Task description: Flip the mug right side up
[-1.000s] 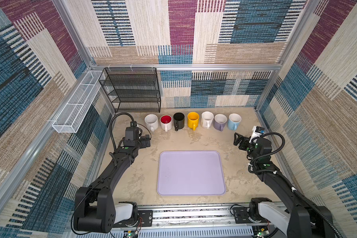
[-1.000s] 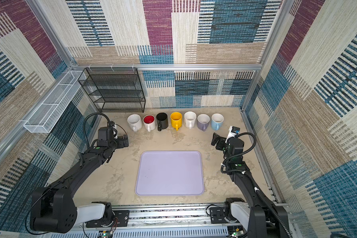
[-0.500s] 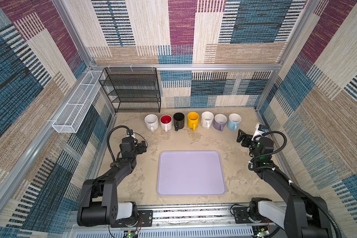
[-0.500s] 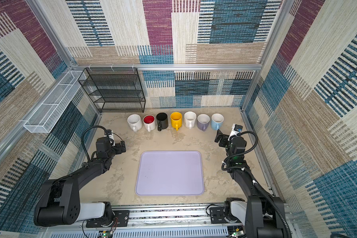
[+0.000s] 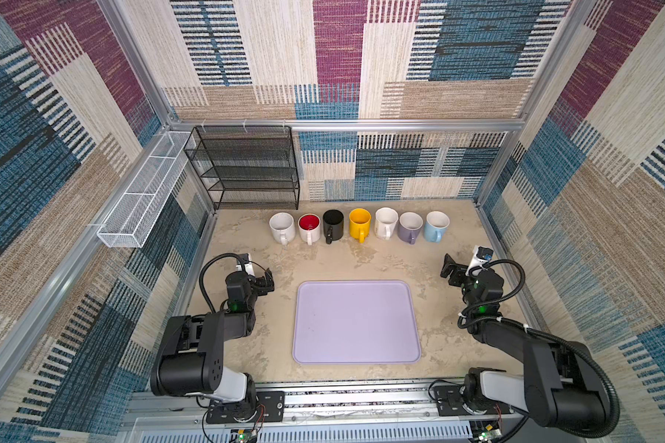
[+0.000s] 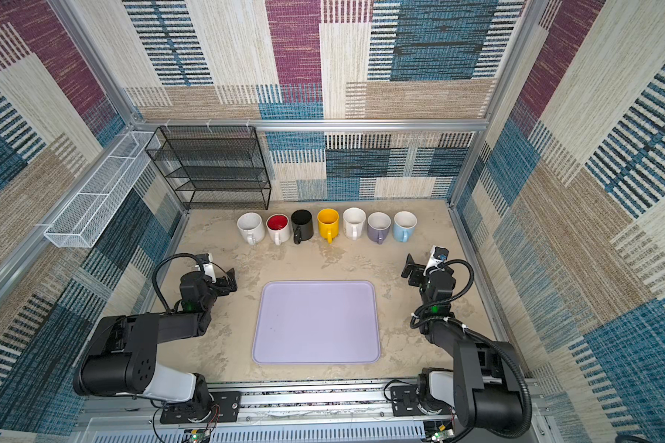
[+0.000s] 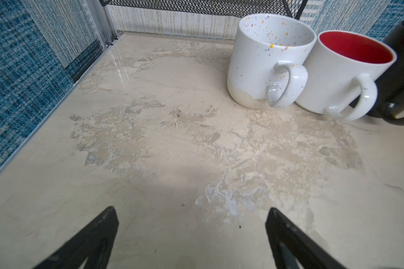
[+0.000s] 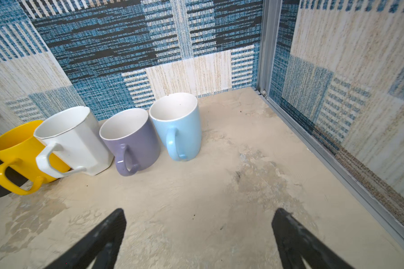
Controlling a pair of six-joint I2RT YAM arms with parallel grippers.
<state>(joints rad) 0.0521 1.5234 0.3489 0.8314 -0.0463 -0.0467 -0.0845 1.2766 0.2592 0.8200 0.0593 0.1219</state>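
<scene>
You have 7 mugs point(image 5: 359, 226) in 1 row behind the lavender tray point(image 5: 356, 322), and that is the only tray: 1. Behind it to the left stand 1 black wire rack point(image 5: 246, 168) and 1 white mesh basket point(image 5: 139, 199).

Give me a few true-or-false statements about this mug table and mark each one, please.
1. Seven mugs stand in a row near the back wall. True.
2. One mug is upside down. False: all seven stand with mouths up.
3. The lavender tray is empty. True.
4. The jaws of the left arm grip a mug. False: they stand open, holding nothing.
5. The black mug ends the row on the right. False: the light blue mug does.
</scene>
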